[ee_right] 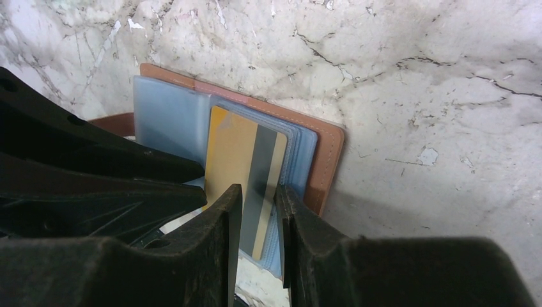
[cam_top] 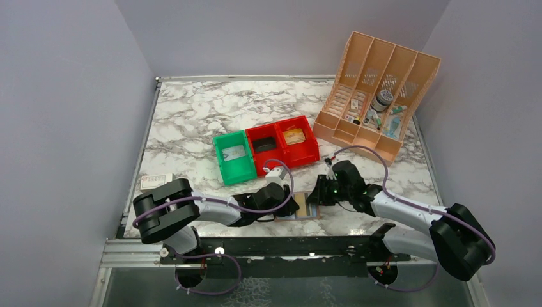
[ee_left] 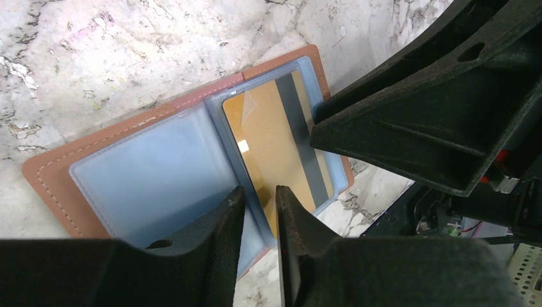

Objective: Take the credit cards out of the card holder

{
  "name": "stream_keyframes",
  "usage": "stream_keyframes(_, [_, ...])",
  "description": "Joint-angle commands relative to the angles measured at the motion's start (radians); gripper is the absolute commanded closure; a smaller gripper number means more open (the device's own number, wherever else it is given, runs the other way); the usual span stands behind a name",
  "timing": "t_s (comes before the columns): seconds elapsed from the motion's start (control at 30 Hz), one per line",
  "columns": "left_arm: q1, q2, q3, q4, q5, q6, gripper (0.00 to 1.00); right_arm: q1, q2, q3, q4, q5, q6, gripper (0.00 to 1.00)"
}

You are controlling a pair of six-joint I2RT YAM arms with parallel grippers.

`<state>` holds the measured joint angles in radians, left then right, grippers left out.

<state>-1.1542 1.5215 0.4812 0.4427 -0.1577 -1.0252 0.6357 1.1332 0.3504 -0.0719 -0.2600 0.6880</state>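
Observation:
The card holder (cam_top: 313, 216) lies open on the marble near the front edge, between both arms. Its brown cover (ee_left: 57, 173) frames two blue-grey pocket panels; the left panel (ee_left: 153, 173) looks empty. The right panel holds a yellow-gold credit card (ee_left: 275, 141) with a dark stripe, also seen in the right wrist view (ee_right: 240, 153). My left gripper (ee_left: 261, 192) stands over the fold beside that card, jaws a narrow gap apart, nothing pinched. My right gripper (ee_right: 259, 192) sits at the card's striped end, jaws also slightly apart, side by side above the flat card. A dark grey card shows in the left red bin.
A green bin (cam_top: 234, 157) and two joined red bins (cam_top: 284, 144) stand just behind the card holder. A peach slotted organizer (cam_top: 377, 96) with small items is at the back right. A small white pack (cam_top: 156, 181) lies at the left edge.

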Motion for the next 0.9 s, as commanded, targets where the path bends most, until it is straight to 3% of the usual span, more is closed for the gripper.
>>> stream_keyframes(0.0, [-0.01, 0.022, 0.002, 0.059, -0.017, -0.02, 0.77, 0.004, 0.02, -0.019, 0.003, -0.007, 0.008, 0.73])
stream_keyframes(0.07, [-0.009, 0.025, 0.0, 0.068, -0.016, -0.022, 0.82, 0.004, 0.022, -0.019, 0.004, -0.008, 0.011, 0.73])
stream_keyframes(0.37, [-0.012, 0.013, -0.017, 0.077, -0.028, -0.022, 0.88, 0.004, 0.025, -0.021, 0.017, -0.044, 0.005, 0.73])
stream_keyframes(0.73, [-0.011, -0.027, -0.051, 0.077, -0.05, -0.013, 1.0, 0.004, -0.027, 0.027, -0.08, -0.002, -0.02, 0.72])
stream_keyframes(0.87, [-0.011, -0.033, -0.056, 0.077, -0.054, -0.014, 1.0, 0.004, -0.071, 0.041, -0.088, -0.038, -0.024, 0.72])
